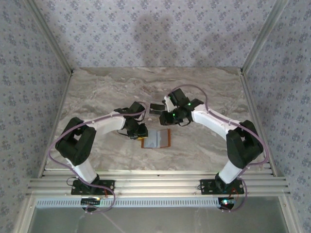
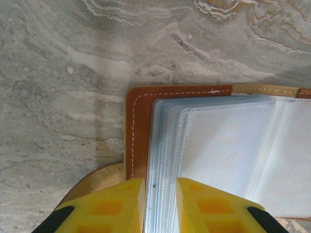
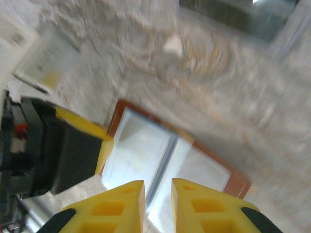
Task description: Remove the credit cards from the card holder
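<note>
- The small flat orange-brown leather-like card holder lies open on the marbled grey-beige table, between the two arms and a little left of centre, pale grey-blue inner face up
- In the top view we see its long axis running left to right across the table, with the fold running near to far
- In the left wrist view we see a stack of clear plastic sleeves fanned over the brown cover. We cannot tell whether any card sits in them
- One dark box with clear edges lies on the table apart from the holder. It is blurred, so we read no more from it
- The left gripper is at the holder's left edge, jaws narrow, with the sleeve edges running into the gap. We judge it is not pinching them
- The right gripper hangs above the open face, clear of it, its jaws narrow with a slim gap. We make out nothing between them
- The left arm is the nearer one, touching the holder, and it is empty, but we judge that the pull falls to the right arm
- The holder lies below and just ahead of the right fingertips, and the fold runs roughly in line with the gap between them. We reckon those fingers must come down onto a sleeve mouth beside that fold
</note>
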